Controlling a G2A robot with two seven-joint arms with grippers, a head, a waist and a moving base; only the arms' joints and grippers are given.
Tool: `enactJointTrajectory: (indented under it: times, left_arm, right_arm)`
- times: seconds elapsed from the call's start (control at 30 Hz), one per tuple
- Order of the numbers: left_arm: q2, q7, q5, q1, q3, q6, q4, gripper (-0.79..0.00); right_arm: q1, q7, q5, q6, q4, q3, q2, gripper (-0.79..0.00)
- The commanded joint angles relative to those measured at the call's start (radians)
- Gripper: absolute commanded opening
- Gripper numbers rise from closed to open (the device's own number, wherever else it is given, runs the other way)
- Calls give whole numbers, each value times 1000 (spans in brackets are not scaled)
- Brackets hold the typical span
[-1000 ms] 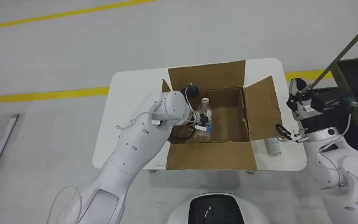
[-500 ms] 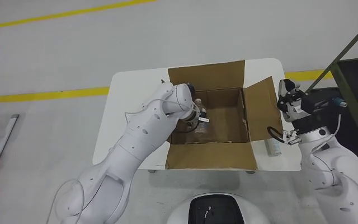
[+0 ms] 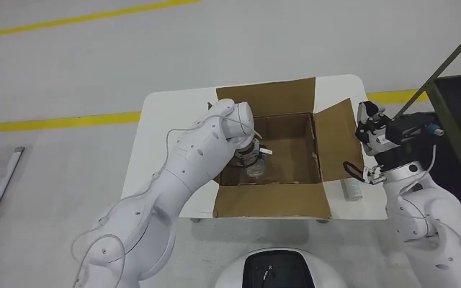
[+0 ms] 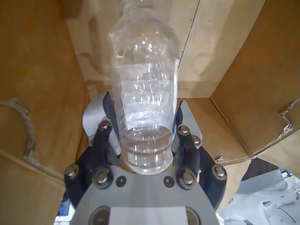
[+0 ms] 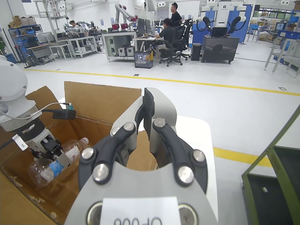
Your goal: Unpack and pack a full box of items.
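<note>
- Two grippers: the left gripper (image 4: pixel 143 115) is down inside the box. The right gripper (image 5: pixel 147 108) is outside it, well apart from the left one.
- One bottle (image 4: pixel 143 78), clear plastic, sits between the left gripper's fingers. Its base is toward the gripper's palm and its white cap points away.
- One box (image 3: pixel 288 97), cardboard, surrounds the left gripper. One of its flaps lies between the two grippers.
- Three flaps are spread open in plain sight, and a sliver of a fourth shows beside the left arm.
- One pale cylindrical item (image 3: pixel 351 189) lies just beside the right gripper.
- One table (image 3: pixel 173 144) is beneath both grippers.
</note>
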Motion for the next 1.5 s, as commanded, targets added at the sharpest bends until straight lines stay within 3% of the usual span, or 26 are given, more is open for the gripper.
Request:
enactJointTrajectory:
  times: [0.0,0.2,0.37,0.47,0.6,0.87,1.13,1.47]
  left_arm:
    - [-6,-2,-21,-15,23,-2,-1,0]
    - [0,5,-30,-39,20,3,-52,0]
    - [40,78,-26,-54,-50,-54,-164,0]
    - [83,97,23,-60,-88,-49,-261,0]
    - [152,98,152,-47,-117,35,-452,0]
    - [295,124,359,60,-219,124,-769,0]
    - [410,132,492,155,-342,132,-915,0]
    - [556,109,632,318,-603,109,-1071,0]
  right_arm:
    - [-1,3,4,2,1,6,0,-785]
    - [-1,10,25,3,0,31,1,-785]
    - [-2,18,36,6,5,50,3,-785]
    - [-5,22,30,0,12,47,3,-785]
    - [-6,23,25,0,18,34,2,-785]
    - [3,26,15,3,19,15,1,-785]
    - [7,29,14,1,29,5,1,-785]
    - [6,35,10,4,37,-7,0,-785]
